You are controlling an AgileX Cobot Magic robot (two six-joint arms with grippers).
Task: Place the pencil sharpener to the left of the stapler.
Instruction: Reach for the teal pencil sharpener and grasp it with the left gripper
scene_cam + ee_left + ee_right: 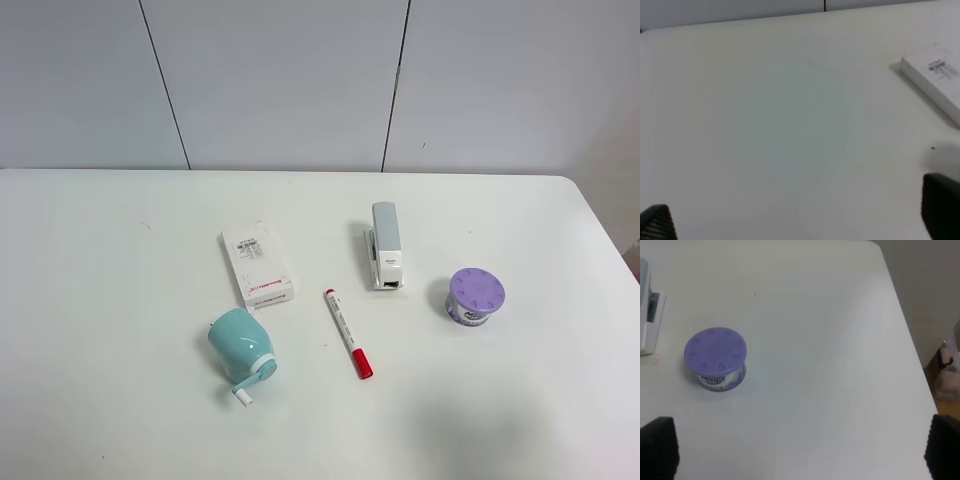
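Observation:
The light-teal pencil sharpener (240,345) lies on the white table (100,300), front left of centre, its white-tipped crank pointing toward the front edge. Further back and to the right, the slim white stapler (385,245) with its grey top arm lies lengthwise; one end of the stapler (646,315) shows in the right wrist view. Neither arm appears in the exterior high view. My left gripper (797,217) is open above bare table, only its dark fingertips (940,205) showing. My right gripper (800,447) is open too, hovering near the purple tub.
A flat white box with red print (257,264) (935,80) lies behind the sharpener. A red-capped marker (347,332) sits between sharpener and stapler. The purple-lidded tub (475,295) (716,357) stands right of the stapler. The table's right edge (912,340) drops to the floor.

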